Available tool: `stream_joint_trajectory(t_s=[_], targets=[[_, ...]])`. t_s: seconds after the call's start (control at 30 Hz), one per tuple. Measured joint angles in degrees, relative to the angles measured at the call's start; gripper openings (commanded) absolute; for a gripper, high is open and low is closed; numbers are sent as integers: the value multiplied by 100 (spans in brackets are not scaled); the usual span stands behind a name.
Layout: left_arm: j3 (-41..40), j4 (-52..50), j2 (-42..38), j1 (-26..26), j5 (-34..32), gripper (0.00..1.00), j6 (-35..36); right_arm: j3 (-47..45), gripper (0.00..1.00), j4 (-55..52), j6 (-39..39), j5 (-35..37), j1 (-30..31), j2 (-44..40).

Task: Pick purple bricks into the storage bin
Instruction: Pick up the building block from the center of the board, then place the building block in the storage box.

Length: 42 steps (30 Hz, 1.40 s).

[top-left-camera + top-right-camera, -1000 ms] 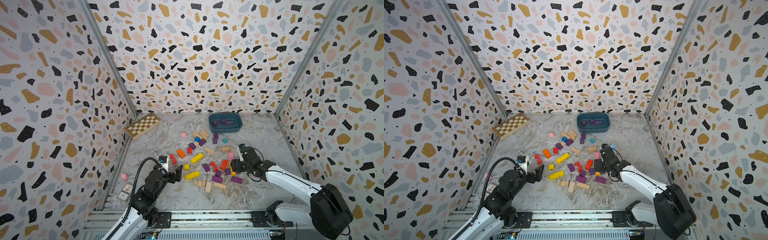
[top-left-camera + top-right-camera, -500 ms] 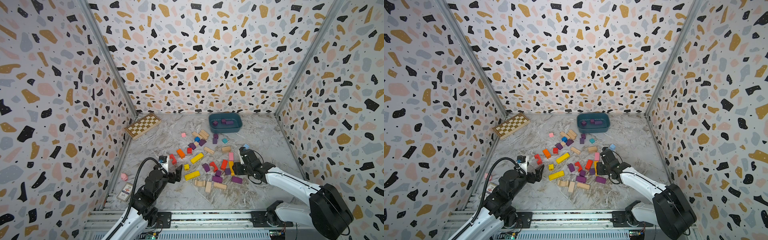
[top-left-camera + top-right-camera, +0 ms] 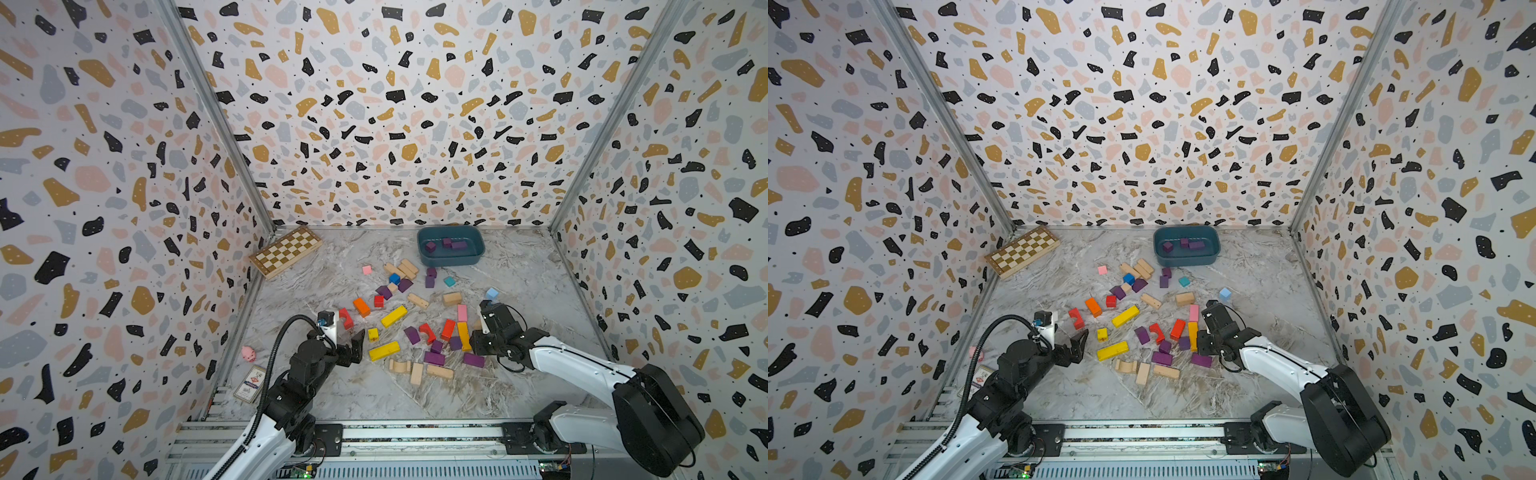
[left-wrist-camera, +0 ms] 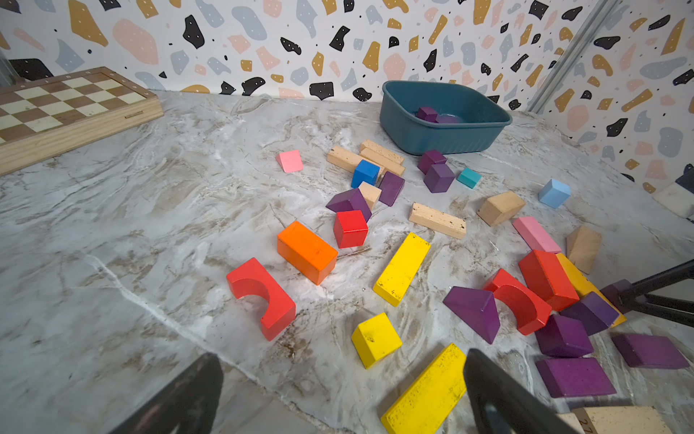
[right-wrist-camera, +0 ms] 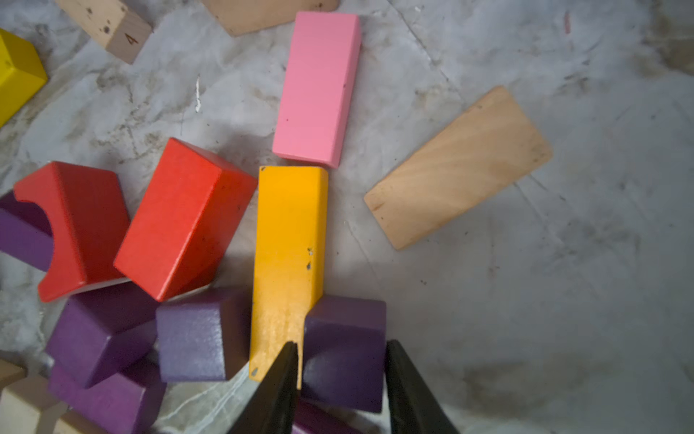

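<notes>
The storage bin (image 3: 451, 261) (image 3: 1185, 261) (image 4: 443, 141) stands at the back of the table, with three purple bricks (image 3: 446, 242) inside. More purple bricks (image 3: 434, 357) (image 3: 1162, 357) lie among the mixed blocks in the middle. In the right wrist view my right gripper (image 5: 341, 344) is shut on a purple cube (image 5: 343, 372), which sits on the table against an orange-yellow bar (image 5: 289, 240). In both top views that gripper (image 3: 476, 345) is low over the cluster's right edge. My left gripper (image 3: 354, 347) (image 4: 341, 359) hangs open and empty near a yellow bar (image 4: 424, 390).
A wooden chessboard (image 3: 286, 251) lies at the back left. A pink pig toy (image 3: 248, 353) and a card box (image 3: 250, 382) sit by the left wall. Red, yellow, orange, pink, blue and plain wooden blocks (image 3: 392, 316) are scattered round the purple ones.
My right gripper has come down slightly toward the cluster and its jaws have closed on the purple cube. The left arm has not moved.
</notes>
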Motion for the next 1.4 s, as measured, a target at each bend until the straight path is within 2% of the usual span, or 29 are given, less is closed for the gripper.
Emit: stream_joint_trajectory(t_s=[0.3,0.5,0.67,1.03,1.4], targets=[[0,0,0,0,0,99,0,170,22,-197,-109,122,-15,-9],[0,2,0,0,0,99,2,848,20,-396,-330,304,-66,-9],[0,0,0,0,0,99,2,1576,19,-286,-656,315,-426,267],[0,0,0,0,0,99,2,4194,18,-52,-1534,120,-1351,2345],[0,-4,-9,0,-2,99,0,6813,15,-459,-2109,-153,-1740,4638]])
